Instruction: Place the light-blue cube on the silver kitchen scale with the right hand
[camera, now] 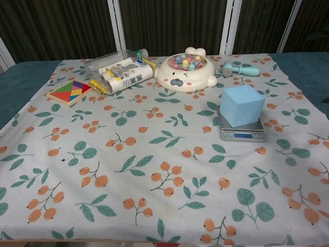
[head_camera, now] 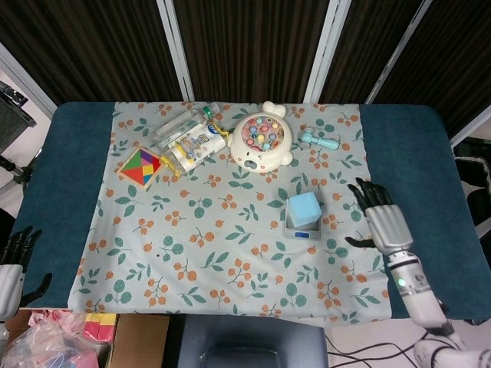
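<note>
The light-blue cube (head_camera: 304, 208) (camera: 242, 105) rests on the silver kitchen scale (head_camera: 301, 230) (camera: 241, 133), right of the cloth's middle. My right hand (head_camera: 381, 223) is to the right of the scale, apart from the cube, its fingers spread and holding nothing; only the head view shows it. At the bottom left edge of the head view, off the table, my left hand (head_camera: 14, 257) hangs with its fingers apart and nothing in it.
At the back of the floral cloth (camera: 154, 154) lie a tangram puzzle (camera: 70, 92), a plastic bottle (camera: 115, 69), a white fishing-game toy (camera: 186, 71) and a small teal hammer (camera: 240, 69). A box of clutter (head_camera: 69, 333) stands below the table's front left.
</note>
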